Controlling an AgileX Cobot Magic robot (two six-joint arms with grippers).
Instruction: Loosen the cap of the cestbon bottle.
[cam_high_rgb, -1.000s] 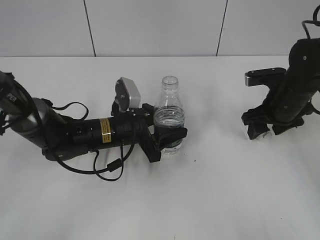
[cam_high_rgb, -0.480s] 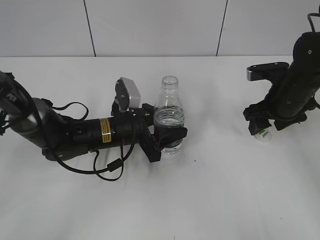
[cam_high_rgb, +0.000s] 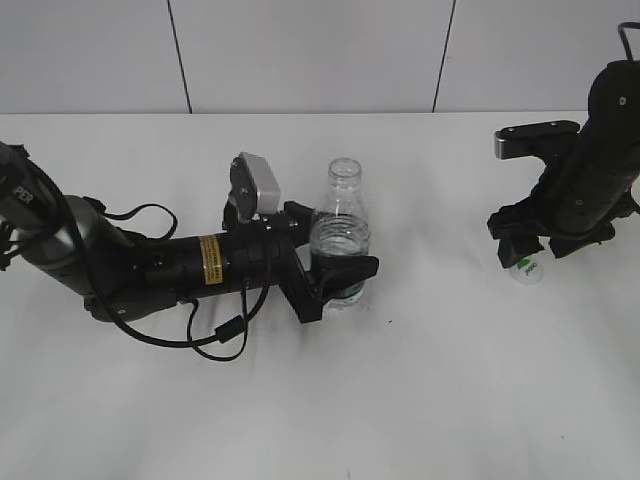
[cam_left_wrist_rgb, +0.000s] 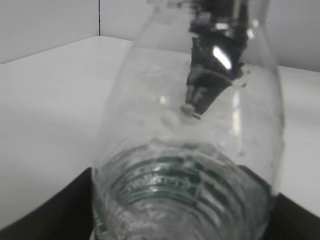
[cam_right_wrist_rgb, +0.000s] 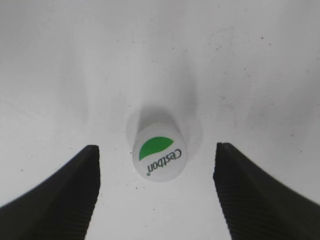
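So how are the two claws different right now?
The left gripper is opening around the cestbon bottle, lying low along the table. The right gripper is open and holds nothing; the cap sits on the table between its spread fingers. Both are black.
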